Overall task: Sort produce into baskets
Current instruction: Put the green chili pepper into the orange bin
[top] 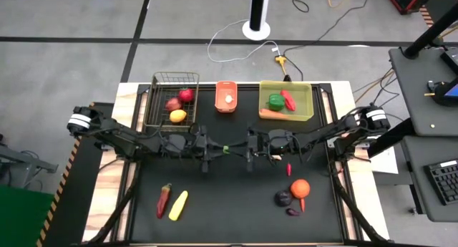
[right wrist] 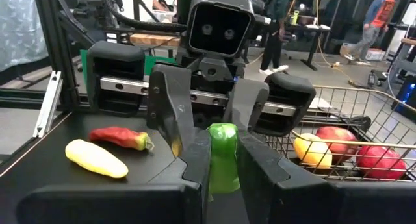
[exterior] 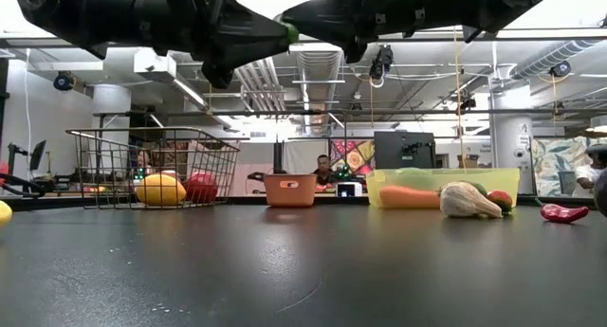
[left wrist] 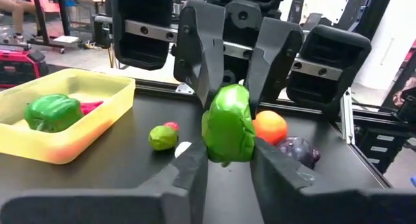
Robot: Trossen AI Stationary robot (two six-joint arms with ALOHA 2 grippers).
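A green vegetable (top: 225,148) hangs above the middle of the table, and both grippers are shut on it, facing each other. My left gripper (top: 220,148) reaches in from the table's left and my right gripper (top: 233,148) from the right. In the left wrist view the green vegetable (left wrist: 227,123) sits between my own fingers, with the right arm's fingers behind it. On the table's near half lie a red chilli (top: 164,199), a yellow corn (top: 178,205), an orange (top: 300,187) and a purple eggplant (top: 283,198). My left gripper pinches the vegetable's left end (left wrist: 220,152) between its two fingers (left wrist: 192,175), coming level from the table's left. The vegetable is lifted clear of the table. My right gripper pinches the vegetable's right end (right wrist: 223,169) between its two fingers (right wrist: 195,172), coming level from the table's right. The two grippers' fingertips stand close together on the same piece.
Along the far edge stand a dark wire basket (top: 161,97) with an apple and a lemon, a small orange basket (top: 226,106), and a yellow-green bin (top: 306,100) with a green pepper, a chilli and a carrot. A small red chilli (top: 289,168) lies right of centre.
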